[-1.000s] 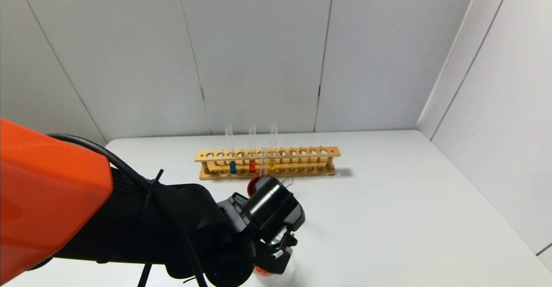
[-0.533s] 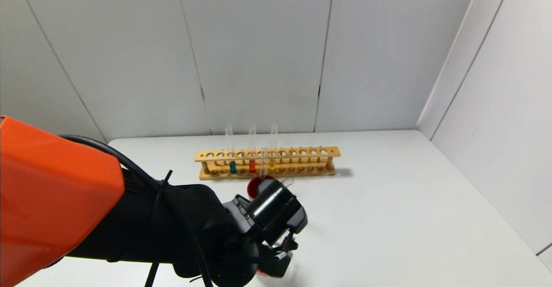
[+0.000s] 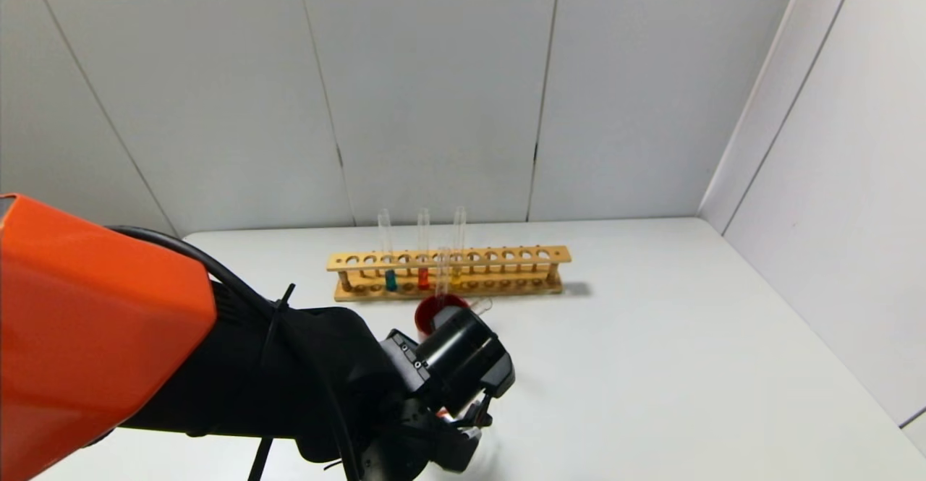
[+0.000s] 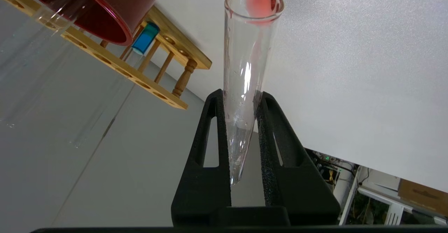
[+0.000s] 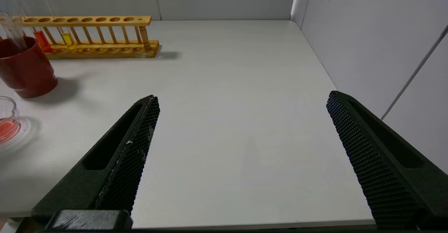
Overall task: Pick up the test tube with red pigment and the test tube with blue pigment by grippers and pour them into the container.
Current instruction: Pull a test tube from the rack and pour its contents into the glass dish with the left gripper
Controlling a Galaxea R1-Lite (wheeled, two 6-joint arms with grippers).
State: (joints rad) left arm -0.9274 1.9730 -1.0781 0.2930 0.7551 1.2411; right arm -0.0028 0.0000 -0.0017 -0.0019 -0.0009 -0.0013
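**Left gripper holding the tipped red-pigment tube above the container**

Head view. The left gripper (image 3: pixel 463 430), on a black arm with an orange shell (image 3: pixel 94 322), hangs low over the near part of the white table (image 3: pixel 651 365). Its bulk hides the container. Behind it stands an opaque dark red cup (image 3: pixel 432 309), and farther back a wooden rack (image 3: pixel 448 273) carries the test tube with blue pigment (image 3: pixel 389 264), a second red tube (image 3: pixel 423 260) and a yellow tube (image 3: pixel 458 257), all upright. The right arm is outside this view.

Left wrist view. The two black fingers (image 4: pixel 210 145) are pinched on the test tube with red pigment (image 4: pixel 246 79), gripping it nearer its open mouth. The open mouth points to the camera's side and down toward the table, with a trace of red liquid at the rim. The dark red cup, the rack and the blue liquid lie beyond, to one side.

Right wrist view. The right gripper (image 5: pixel 241 156) hovers above the bare table near its front edge, jaws spread wide and holding nothing. The container (image 5: pixel 8 121), a low clear glass cup with red liquid in its bottom, stands on the table near the dark red cup, well apart from this gripper. The rack stands at the back.
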